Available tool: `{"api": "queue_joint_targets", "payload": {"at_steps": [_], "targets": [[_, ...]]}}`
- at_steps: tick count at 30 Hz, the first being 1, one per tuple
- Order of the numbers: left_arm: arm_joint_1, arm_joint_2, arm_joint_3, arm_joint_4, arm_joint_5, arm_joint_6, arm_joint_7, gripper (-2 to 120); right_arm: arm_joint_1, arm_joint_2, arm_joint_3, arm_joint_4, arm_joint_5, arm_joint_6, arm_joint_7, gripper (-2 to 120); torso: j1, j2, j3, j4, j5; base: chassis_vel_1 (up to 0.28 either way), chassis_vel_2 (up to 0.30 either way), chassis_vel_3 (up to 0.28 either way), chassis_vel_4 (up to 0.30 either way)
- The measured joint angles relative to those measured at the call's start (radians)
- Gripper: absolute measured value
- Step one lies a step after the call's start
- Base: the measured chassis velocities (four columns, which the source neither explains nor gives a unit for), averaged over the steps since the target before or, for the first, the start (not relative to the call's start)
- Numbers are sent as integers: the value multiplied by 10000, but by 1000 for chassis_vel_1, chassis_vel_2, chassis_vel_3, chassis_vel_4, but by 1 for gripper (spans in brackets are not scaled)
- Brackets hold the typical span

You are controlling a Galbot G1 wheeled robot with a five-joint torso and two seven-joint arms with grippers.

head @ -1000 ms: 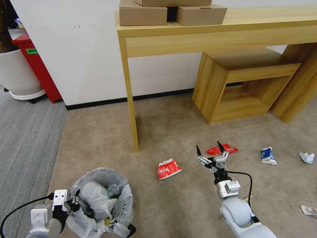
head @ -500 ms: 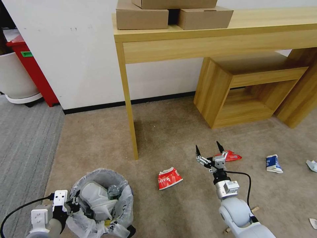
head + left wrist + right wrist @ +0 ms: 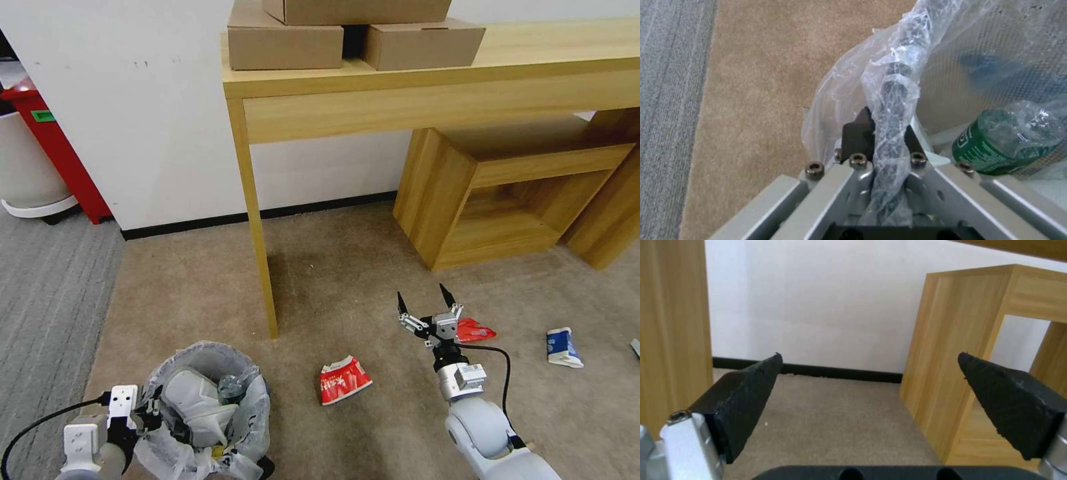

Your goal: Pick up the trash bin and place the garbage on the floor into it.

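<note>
Left gripper [image 3: 150,415] pinches the trash bin [image 3: 207,407] by its rim; right gripper [image 3: 427,301] hangs spread wide over open carpet.

Bin sits low at the robot's left, bag-lined rim clamped between the left jaws, a white slipper [image 3: 193,403] and a green-label bottle [image 3: 1005,140] inside. Ahead, bare carpet runs to the table leg [image 3: 253,220] and the wooden shelf unit [image 3: 493,187]. A crushed red-white cup [image 3: 344,380] lies between the arms, a red wrapper [image 3: 475,330] just beside the right jaws, a blue-white carton [image 3: 563,347] farther right.
</note>
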Motion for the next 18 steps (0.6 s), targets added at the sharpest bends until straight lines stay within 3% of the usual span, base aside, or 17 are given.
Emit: {"api": "queue_joint_targets", "payload": {"at_steps": [18], "targets": [[-207, 54, -25, 38, -288, 12, -11, 0, 214, -91, 32, 31, 18, 406, -364, 100, 0, 0, -1, 0, 0, -9, 5, 7, -9]]}}
